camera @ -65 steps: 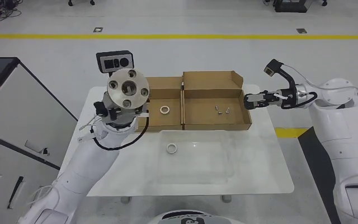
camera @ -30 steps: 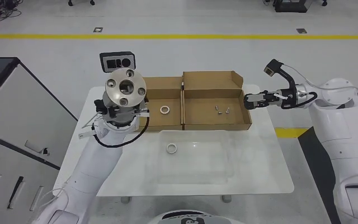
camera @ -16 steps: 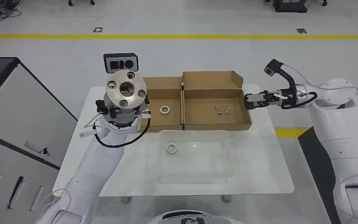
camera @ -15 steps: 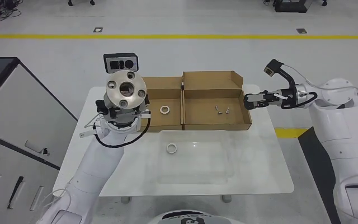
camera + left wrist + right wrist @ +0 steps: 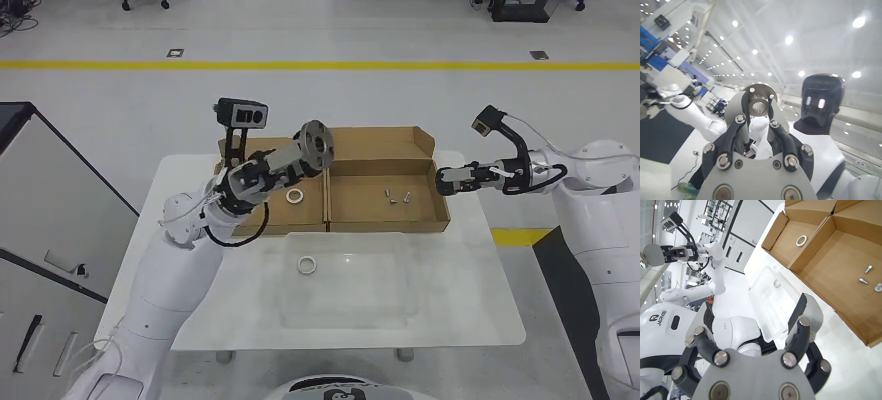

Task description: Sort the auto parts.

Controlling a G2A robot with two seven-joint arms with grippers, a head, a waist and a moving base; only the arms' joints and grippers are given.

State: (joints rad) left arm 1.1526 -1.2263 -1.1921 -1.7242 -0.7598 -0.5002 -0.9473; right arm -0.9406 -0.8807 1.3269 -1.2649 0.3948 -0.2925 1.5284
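Note:
My left gripper (image 5: pixel 757 108) is shut on a round metal flanged hub (image 5: pixel 757 106). In the top view the left gripper (image 5: pixel 296 156) holds the hub (image 5: pixel 316 143) tilted on its side in the air, above the left cardboard box (image 5: pixel 272 150). A white ring (image 5: pixel 295 196) lies in that box. A few bolts (image 5: pixel 397 196) lie in the right cardboard box (image 5: pixel 380 141). Another ring (image 5: pixel 308 265) sits in the clear tray (image 5: pixel 400 300). My right gripper (image 5: pixel 445 180) hangs open with nothing in it at the right box's outer edge; its pads (image 5: pixel 797 311) stand wide apart.
The two boxes stand side by side at the back of the white table (image 5: pixel 470 290), the clear tray in front of them. A grey cabinet (image 5: pixel 40 200) stands to the table's left.
The left arm has swung the hub from upright over the table's left side to tilted sideways over the left box. The right arm has kept still.

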